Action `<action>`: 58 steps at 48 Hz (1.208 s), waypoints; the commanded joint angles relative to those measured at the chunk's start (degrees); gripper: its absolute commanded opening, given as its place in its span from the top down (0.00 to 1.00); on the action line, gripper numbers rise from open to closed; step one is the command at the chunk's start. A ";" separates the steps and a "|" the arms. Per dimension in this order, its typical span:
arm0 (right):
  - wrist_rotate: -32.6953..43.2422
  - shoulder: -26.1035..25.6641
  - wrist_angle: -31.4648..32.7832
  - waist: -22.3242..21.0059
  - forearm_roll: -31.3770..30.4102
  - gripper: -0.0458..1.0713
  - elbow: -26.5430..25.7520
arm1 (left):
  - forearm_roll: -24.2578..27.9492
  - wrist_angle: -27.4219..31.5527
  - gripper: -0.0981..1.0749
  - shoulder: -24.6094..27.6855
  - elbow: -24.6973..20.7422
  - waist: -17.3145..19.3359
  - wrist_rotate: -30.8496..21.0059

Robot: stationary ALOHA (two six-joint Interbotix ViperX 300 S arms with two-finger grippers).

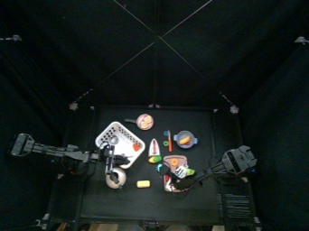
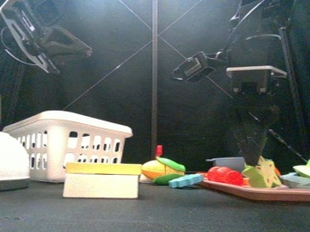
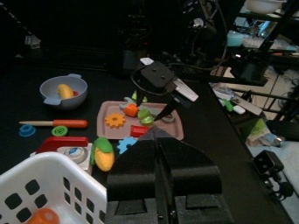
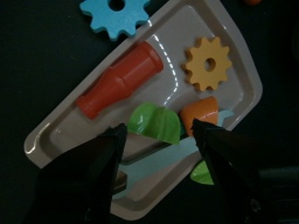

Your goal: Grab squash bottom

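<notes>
**Green squash piece waited on the tray under wide-open jaws**

Green and rounded, the squash bottom [image 4: 156,122] lay on the pale tray [image 4: 70,131], touching a small orange piece [image 4: 201,112] on one side, with a red-orange bottle-shaped piece [image 4: 122,79] and a yellow gear [image 4: 209,63] close by on the same tray. The right gripper [image 4: 160,149] hung directly over it, jaws spread wide with nothing between them, one finger on each side of the green piece. The left gripper [image 3: 158,175] rested well apart near the white basket [image 2: 67,140], jaws narrow and apparently empty.

The crowding was the main risk. A jaw coming down on the orange side could have caught that neighbour instead, or pinched both pieces together. The squash's curved surface could also have squirted out of a closing grip. Pressing on the tray's rim might have tipped or shifted the tray.
</notes>
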 commanded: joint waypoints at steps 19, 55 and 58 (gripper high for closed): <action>-0.88 0.88 0.18 -0.18 0.88 0.14 -1.32 | -0.35 -0.18 0.65 0.00 -0.70 0.09 0.00; -1.85 -2.02 1.32 0.00 -0.35 0.40 -1.93 | -0.26 -0.18 0.65 0.00 -0.53 0.09 0.00; -1.76 -3.34 1.05 0.00 -1.85 0.40 -1.76 | -0.26 -0.18 0.65 0.00 -0.53 0.09 0.00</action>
